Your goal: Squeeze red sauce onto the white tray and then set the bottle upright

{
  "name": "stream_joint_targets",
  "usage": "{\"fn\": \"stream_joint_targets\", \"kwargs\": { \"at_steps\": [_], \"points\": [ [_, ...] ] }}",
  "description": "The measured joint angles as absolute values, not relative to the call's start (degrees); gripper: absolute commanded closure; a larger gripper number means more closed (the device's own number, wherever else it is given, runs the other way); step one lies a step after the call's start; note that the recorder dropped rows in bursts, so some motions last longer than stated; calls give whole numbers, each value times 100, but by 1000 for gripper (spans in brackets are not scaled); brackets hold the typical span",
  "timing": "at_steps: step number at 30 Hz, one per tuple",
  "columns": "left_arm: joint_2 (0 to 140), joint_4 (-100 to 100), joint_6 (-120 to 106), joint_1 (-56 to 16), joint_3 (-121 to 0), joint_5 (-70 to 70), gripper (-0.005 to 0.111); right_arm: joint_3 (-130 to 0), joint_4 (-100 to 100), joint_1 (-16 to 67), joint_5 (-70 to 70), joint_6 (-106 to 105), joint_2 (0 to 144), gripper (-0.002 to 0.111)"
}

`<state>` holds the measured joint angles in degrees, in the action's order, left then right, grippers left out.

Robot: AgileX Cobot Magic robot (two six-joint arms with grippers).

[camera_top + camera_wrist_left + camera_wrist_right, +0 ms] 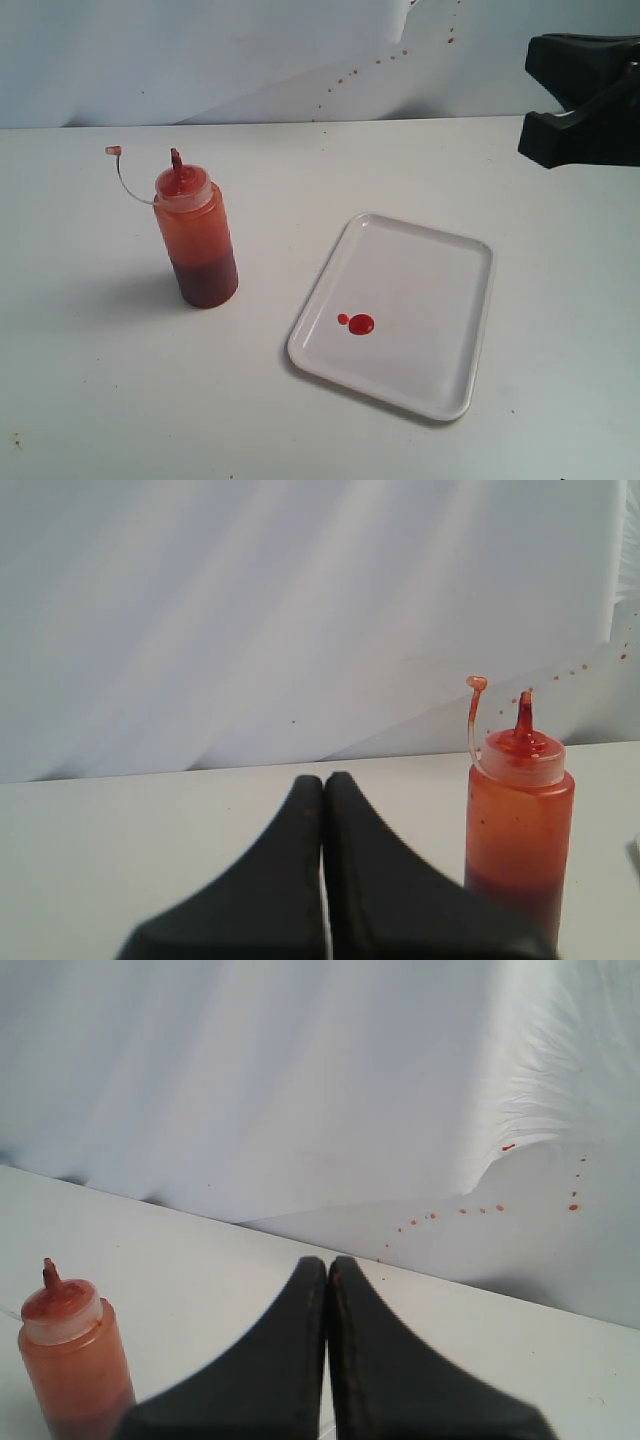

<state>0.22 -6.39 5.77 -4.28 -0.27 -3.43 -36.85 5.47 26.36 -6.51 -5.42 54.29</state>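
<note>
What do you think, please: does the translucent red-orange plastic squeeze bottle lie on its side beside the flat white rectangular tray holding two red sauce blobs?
Not quite: the exterior view shows the translucent red-orange plastic squeeze bottle standing upright, beside the flat white rectangular tray holding two red sauce blobs.

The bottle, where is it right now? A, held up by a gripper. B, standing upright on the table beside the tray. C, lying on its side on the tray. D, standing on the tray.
B: the bottle stands upright on the table, apart from the white tray, nozzle pointing up.
</note>
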Motion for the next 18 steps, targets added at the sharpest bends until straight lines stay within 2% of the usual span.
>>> {"fn": "stream_joint_targets", "kwargs": {
  "at_steps": [8,18],
  "points": [
    [22,-686,577,-413,-27,-444,107,-3685,547,2636,-651,-542,5429,108],
    [22,-800,546,-216,-27,-1952,107,-3685,547,2636,-651,-542,5429,108]
  ]
}}
